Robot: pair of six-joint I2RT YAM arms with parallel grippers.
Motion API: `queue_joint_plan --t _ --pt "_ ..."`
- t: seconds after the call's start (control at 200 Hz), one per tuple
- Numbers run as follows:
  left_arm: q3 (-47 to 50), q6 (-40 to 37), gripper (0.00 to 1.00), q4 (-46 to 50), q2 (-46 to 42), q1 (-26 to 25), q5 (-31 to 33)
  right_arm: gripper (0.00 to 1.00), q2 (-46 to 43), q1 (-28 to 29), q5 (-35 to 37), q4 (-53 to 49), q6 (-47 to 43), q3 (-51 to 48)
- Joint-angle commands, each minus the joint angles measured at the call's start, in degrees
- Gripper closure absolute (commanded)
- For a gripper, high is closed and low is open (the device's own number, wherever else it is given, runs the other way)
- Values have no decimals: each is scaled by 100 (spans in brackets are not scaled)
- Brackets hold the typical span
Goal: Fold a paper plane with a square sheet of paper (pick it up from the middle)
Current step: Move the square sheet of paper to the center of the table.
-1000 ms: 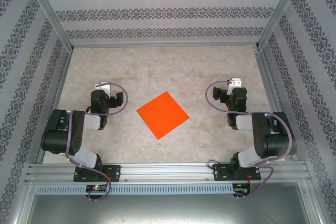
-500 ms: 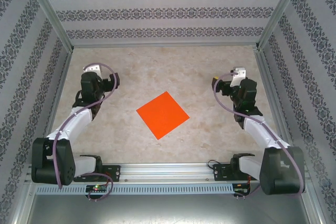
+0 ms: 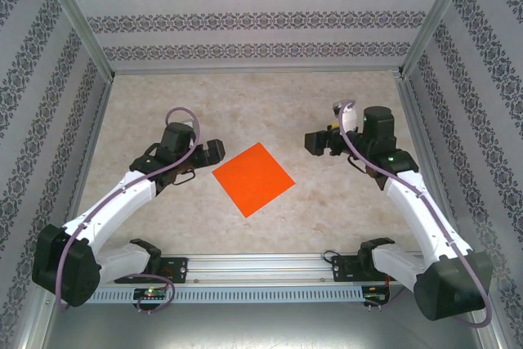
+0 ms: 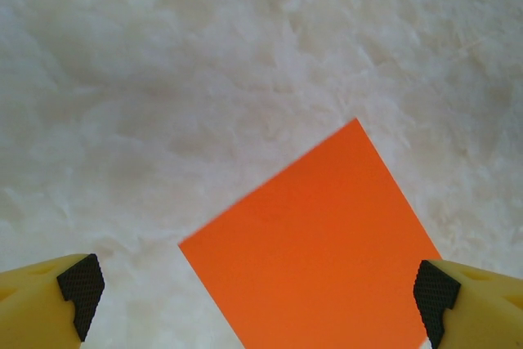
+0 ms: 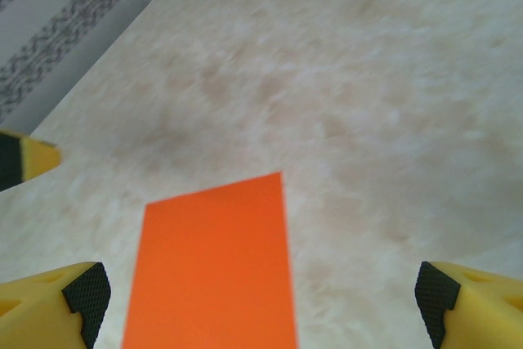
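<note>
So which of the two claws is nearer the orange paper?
The left gripper: its tips almost reach the paper, while the right gripper sits further off.

Left gripper (image 3: 214, 151), right gripper (image 3: 313, 142) swung inward, nearer sheet (image 3: 253, 178).

Robot lab test cell. A left arm (image 3: 122, 198) and right arm (image 3: 417, 206) with loose cables (image 3: 174, 110) are bolted to an aluminium rail (image 3: 261, 266) at the table (image 3: 245, 104) edge. A metal frame (image 3: 73, 14) with patterned wallpaper panels (image 3: 245, 22) boxes in the marble-look top.
</note>
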State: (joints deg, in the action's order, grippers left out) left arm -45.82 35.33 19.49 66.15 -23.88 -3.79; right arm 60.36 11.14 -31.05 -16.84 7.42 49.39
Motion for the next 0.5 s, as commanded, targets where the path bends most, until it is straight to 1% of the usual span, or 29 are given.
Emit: queue_joint_plan --t 0.0,0.12,0.185,0.315,0.4,0.495 --pt "50 705 0 411 39 -482 499 2 14 359 -172 -755 -5 256" --pt "-224 1123 0 663 594 -1113 1120 2 153 697 40 -919 -61 291" --pt "-339 1231 0 588 928 -1399 1217 2 229 778 20 -857 -44 240" --pt "-507 1442 0 381 1517 -1800 1306 2 351 813 74 -856 -57 228" --pt "-649 1469 0 332 1881 -1952 1300 2 396 814 109 -845 -65 227" --pt "-869 1398 0 462 2278 -2140 1566 2 474 812 277 -877 -119 249"
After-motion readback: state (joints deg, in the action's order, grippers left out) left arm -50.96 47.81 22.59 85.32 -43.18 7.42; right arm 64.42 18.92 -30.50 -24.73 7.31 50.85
